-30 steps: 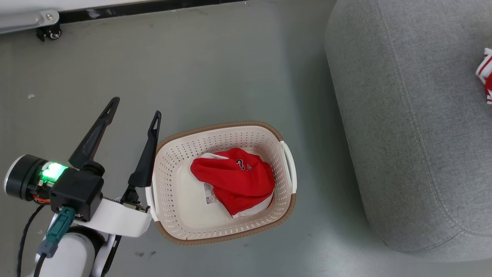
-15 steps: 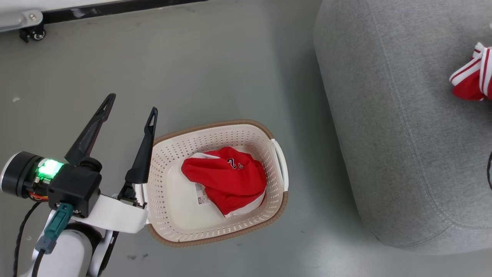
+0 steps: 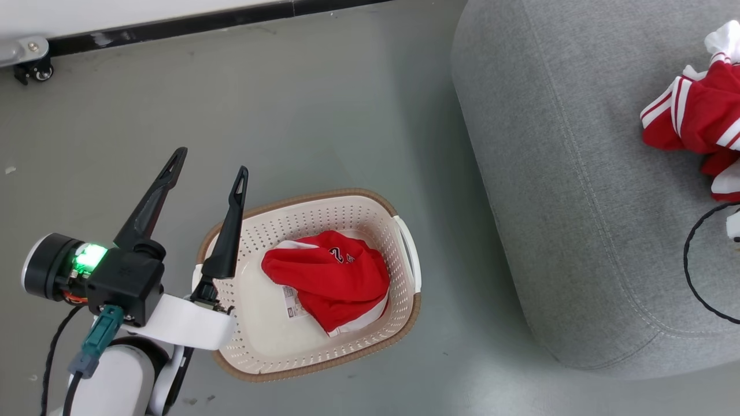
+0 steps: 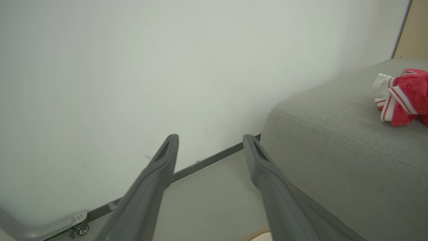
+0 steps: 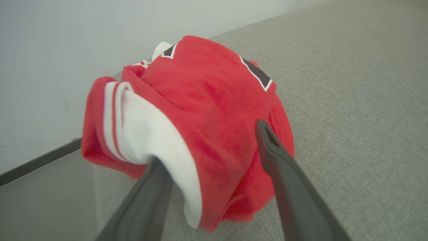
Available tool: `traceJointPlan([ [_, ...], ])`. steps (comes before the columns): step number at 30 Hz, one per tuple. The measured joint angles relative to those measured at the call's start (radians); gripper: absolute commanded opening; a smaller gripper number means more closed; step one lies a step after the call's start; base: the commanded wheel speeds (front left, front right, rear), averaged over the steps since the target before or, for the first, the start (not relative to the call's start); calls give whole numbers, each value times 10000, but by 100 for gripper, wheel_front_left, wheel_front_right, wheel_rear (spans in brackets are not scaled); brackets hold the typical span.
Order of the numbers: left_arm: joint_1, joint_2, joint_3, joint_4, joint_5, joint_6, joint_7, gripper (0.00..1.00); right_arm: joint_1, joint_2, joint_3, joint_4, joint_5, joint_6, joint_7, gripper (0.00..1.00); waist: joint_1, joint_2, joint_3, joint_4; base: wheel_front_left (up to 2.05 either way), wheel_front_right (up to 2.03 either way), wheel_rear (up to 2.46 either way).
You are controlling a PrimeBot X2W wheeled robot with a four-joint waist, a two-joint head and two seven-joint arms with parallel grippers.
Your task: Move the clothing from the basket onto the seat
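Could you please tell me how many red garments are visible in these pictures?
2. One red garment lies crumpled in the basket on the floor; the other garment sits bunched on the sofa. The sofa bundle's folds could hide another piece.

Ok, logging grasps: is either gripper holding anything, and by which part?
Nothing is gripped. The right gripper stands open around the red garment on the sofa, white panel draped over one finger; the left gripper is open and empty.

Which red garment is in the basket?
The red soft-fabric garment with the small printed number, in the cream perforated plastic basket; the striped-trim red garment lies on the light-grey fabric sofa.
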Motion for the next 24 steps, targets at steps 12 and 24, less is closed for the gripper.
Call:
traceJointPlan([
  [12, 6, -439, 100, 479, -174, 236, -537, 100, 569, 27, 648, -583, 535, 0, 0, 100, 0, 0, -357, -156, 0, 0, 0],
  [24, 291, -719, 531, 1225, -529, 533, -938, 100, 1444, -119, 1511, -1799, 989, 0, -35, 100, 0, 0, -1110, -146, 0, 0, 0],
])
